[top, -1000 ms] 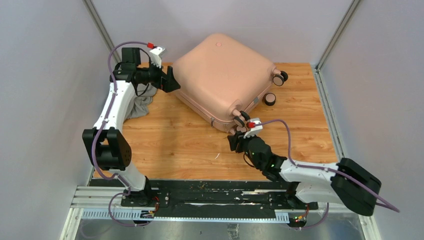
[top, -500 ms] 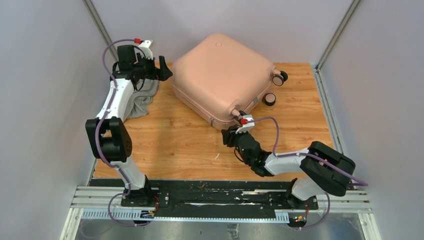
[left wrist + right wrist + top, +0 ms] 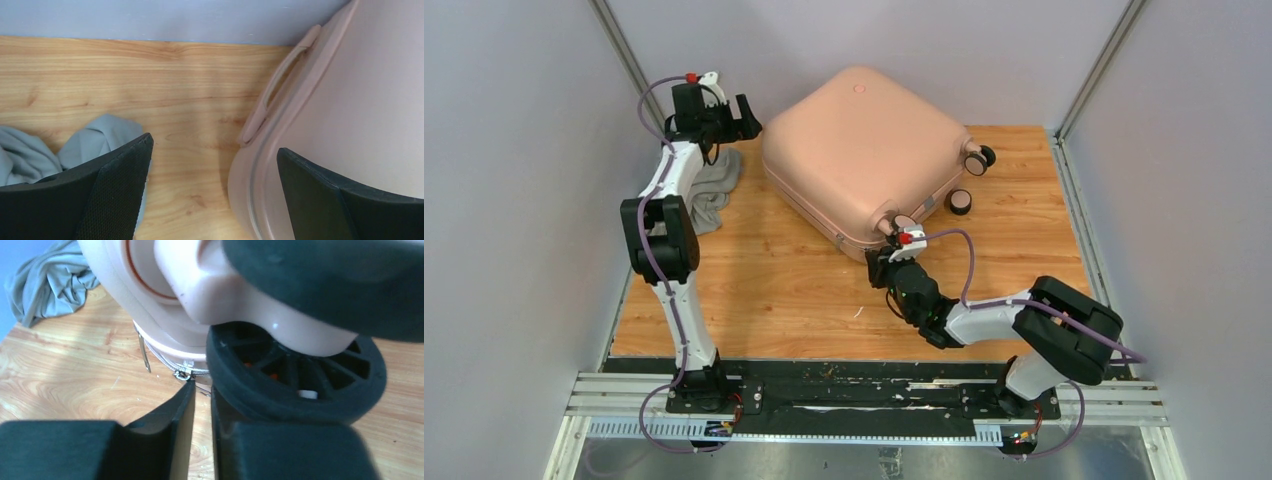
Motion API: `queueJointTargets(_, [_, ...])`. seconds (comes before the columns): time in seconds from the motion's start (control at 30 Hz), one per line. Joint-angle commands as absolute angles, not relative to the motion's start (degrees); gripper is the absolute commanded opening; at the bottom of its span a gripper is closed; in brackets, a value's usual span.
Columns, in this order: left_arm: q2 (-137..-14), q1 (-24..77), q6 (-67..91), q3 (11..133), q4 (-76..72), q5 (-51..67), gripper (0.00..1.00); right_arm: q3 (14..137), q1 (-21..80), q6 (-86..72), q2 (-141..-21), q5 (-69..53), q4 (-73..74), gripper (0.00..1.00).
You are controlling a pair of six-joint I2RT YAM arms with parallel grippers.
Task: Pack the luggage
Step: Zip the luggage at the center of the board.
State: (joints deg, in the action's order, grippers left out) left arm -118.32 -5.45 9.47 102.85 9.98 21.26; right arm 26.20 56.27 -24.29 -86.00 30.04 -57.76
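Note:
The luggage [image 3: 864, 150] is a pale pink hard-shell suitcase lying shut and flat at the back of the table, also seen in the left wrist view [image 3: 360, 100] and the right wrist view [image 3: 165, 290]. My right gripper [image 3: 886, 268] sits low at its near corner, under a black wheel [image 3: 295, 375]. Only a thin slit separates the jaws of this gripper [image 3: 202, 385], and a small metal zipper pull [image 3: 184, 374] lies at the fingertips; I cannot tell if it is pinched. My left gripper [image 3: 742, 118] hangs open beside the suitcase's far left corner [image 3: 215, 145], near its side handle [image 3: 280, 85], holding nothing.
A crumpled grey cloth [image 3: 709, 190] lies on the wood at the left, under the left arm, also seen in the left wrist view [image 3: 30, 150]. A second wheel [image 3: 961, 201] rests on the table by the suitcase's right side. Grey walls enclose the table at back and sides.
My right gripper's jaws have closed to a slit while moving in under the suitcase's near corner. My left arm has drawn back toward the far wall, gripper still open. The suitcase shifted slightly left.

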Motion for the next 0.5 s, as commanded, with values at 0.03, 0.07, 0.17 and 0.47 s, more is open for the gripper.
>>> queueJointTargets(0.03, [-124.35,-5.67,13.40,107.43,7.11,22.86,0.99,27.38,59.45,-25.81,-84.33,32.42,-57.16,0.32])
queueJointTargets(0.07, [-125.23,-5.63,13.66,108.24,7.06,24.08,0.99,26.87,60.12,-26.23,-83.84,33.30,-56.54,0.34])
queueJointTargets(0.17, [-127.86,-5.34,13.71,110.33,7.23,26.33,0.99,24.15,60.94,-30.01,-81.06,35.97,-53.57,0.37])
queueJointTargets(0.47, [-131.23,-4.43,15.38,111.23,4.26,29.91,0.99,20.37,54.24,-49.53,-55.46,47.21,-12.56,0.36])
